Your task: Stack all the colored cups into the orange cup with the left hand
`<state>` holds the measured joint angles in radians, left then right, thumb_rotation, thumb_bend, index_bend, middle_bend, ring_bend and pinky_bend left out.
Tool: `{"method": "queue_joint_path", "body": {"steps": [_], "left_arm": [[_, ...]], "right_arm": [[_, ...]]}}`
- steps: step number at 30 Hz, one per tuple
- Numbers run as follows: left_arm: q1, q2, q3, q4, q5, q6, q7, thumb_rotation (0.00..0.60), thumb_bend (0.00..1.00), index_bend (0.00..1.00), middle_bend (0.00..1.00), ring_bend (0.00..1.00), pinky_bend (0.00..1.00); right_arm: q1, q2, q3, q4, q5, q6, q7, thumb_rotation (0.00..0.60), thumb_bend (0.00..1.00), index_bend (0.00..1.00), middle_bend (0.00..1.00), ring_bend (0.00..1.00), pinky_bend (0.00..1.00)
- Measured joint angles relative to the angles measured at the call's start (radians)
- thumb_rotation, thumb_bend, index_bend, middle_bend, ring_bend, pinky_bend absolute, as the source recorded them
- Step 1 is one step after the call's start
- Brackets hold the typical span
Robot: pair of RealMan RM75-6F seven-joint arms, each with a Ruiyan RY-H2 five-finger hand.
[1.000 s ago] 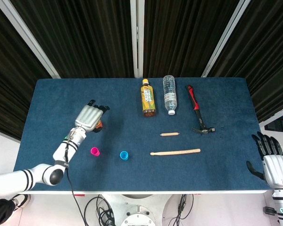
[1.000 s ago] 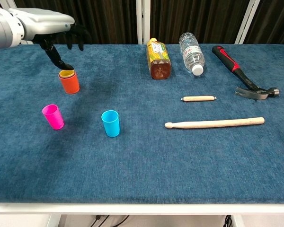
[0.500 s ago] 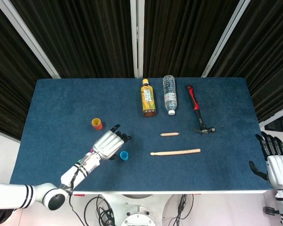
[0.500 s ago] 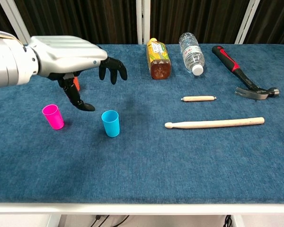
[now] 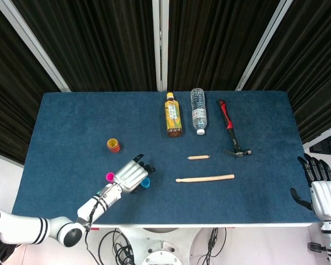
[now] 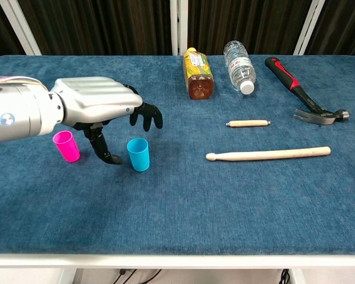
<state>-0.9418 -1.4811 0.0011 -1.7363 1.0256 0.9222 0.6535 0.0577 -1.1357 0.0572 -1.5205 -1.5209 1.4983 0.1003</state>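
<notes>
two cups flank the left hand, fingers spread.

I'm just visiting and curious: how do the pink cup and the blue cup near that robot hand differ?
The pink cup is magenta; the blue cup is light blue. In the chest view the pink cup stands left of the left hand's thumb, the blue cup right of it, under the fingers. Seen from above, the hand partly covers the blue cup and the pink one. Both stand upright, open end up, unheld, and look alike in shape and size.
</notes>
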Motion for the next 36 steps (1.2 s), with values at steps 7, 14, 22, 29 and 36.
{"method": "queue_joint_path", "body": {"steps": [7,14,22,29,36], "left_arm": [[0.025,-0.043,0.015,0.061,0.127,0.008,-0.076,0.600,0.19,0.35,0.37,0.37,0.12],[0.039,-0.071,0.017,0.105,0.163,-0.007,-0.114,0.600,0.21,0.37,0.39,0.40,0.12],[0.045,-0.085,0.000,0.138,0.168,-0.022,-0.134,0.600,0.27,0.42,0.44,0.47,0.15],[0.048,-0.087,-0.007,0.147,0.178,-0.033,-0.143,0.600,0.30,0.46,0.47,0.51,0.18],[0.053,-0.082,-0.019,0.141,0.185,-0.031,-0.152,0.600,0.31,0.47,0.48,0.52,0.19]], "right_arm": [[-0.001,-0.002,0.000,0.006,0.004,-0.001,0.003,0.600,0.27,0.00,0.00,0.00,0.00],[-0.003,-0.004,-0.004,0.011,0.001,-0.001,0.006,0.600,0.27,0.00,0.00,0.00,0.00],[-0.003,-0.005,-0.006,0.017,0.006,-0.010,0.011,0.600,0.27,0.00,0.00,0.00,0.00],[-0.001,-0.007,-0.006,0.020,0.009,-0.016,0.011,0.600,0.27,0.00,0.00,0.00,0.00],[0.000,-0.008,-0.005,0.021,0.009,-0.015,0.012,0.600,0.27,0.00,0.00,0.00,0.00]]}}
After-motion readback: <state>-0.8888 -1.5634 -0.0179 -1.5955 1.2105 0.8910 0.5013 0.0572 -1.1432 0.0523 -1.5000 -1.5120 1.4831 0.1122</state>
